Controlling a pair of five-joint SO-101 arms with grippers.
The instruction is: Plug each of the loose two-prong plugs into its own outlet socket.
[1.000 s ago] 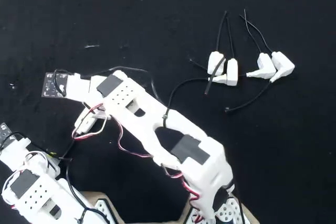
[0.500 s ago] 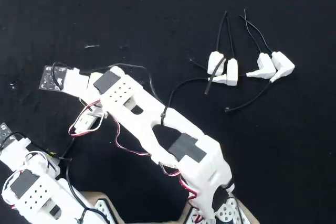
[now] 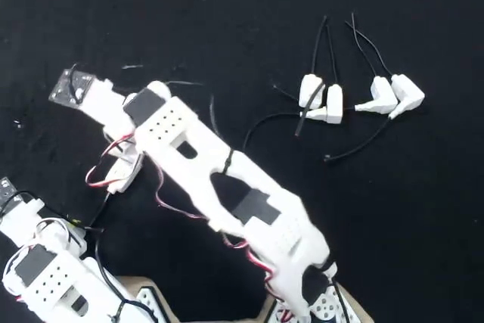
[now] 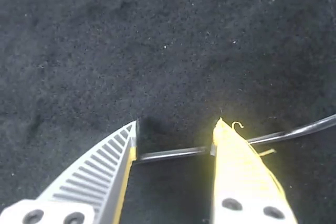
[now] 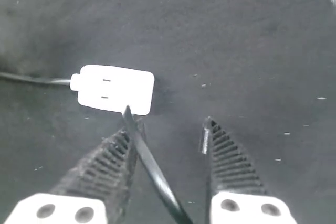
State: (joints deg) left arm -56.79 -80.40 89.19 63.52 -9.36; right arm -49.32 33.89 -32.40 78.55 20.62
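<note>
One black cord (image 5: 153, 171) crosses right end effector (image 5: 170, 127), near socket (image 5: 115, 88).

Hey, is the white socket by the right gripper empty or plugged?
Empty. Both slots of the socket show bare in the right wrist view, with nothing pushed into them.

The table (image 3: 227, 28) is covered edge to edge by a black cloth, flecked here and there with pale lint (image 3: 132, 66). Toward its far right side lie four white plug pieces in two pairs. The left pair (image 3: 333, 104) touch each other, and the right pair (image 3: 386, 96), set a little apart from them, also touch. Thin black cords (image 3: 355, 146) trail from them, some toward the far edge, and one curls back toward the middle. In the right wrist view a white outlet socket (image 5: 115, 88) lies flat on the cloth, two slots facing up, its cord (image 5: 31, 78) leaving one end. In the left wrist view the socket's thin cord (image 4: 294, 132) lies across the cloth.
</note>
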